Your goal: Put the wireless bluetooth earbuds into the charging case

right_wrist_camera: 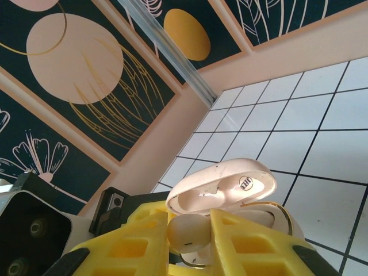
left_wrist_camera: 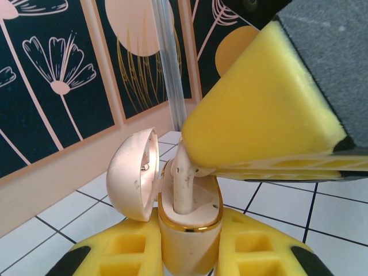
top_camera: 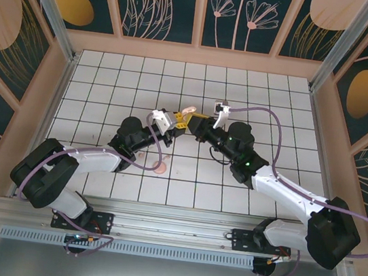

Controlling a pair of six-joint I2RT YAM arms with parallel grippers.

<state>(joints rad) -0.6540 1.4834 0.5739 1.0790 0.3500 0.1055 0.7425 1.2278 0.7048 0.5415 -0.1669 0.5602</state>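
A white-tiled counter (top_camera: 275, 123) is walled in by dark panels (top_camera: 161, 4) painted with pale flowers and orange discs. Over the middle of the counter, well away from every edge, the charging case (left_wrist_camera: 188, 230) is clamped upright between the yellow fingers of the left hand (top_camera: 167, 121), which is closed tight on its body. Its lid (left_wrist_camera: 135, 175) is swung back, so the mouth is left free from above. One earbud (left_wrist_camera: 184, 187) is pinched in the nearly closed right hand (top_camera: 198, 122), and its stem is already lowered into a well of the case; the bud end is seen between the fingers in the right wrist view. The case is judged to be steadied this way so the stem can be guided straight down. A round pink disc (top_camera: 160, 169) lies on the counter towards the near edge.
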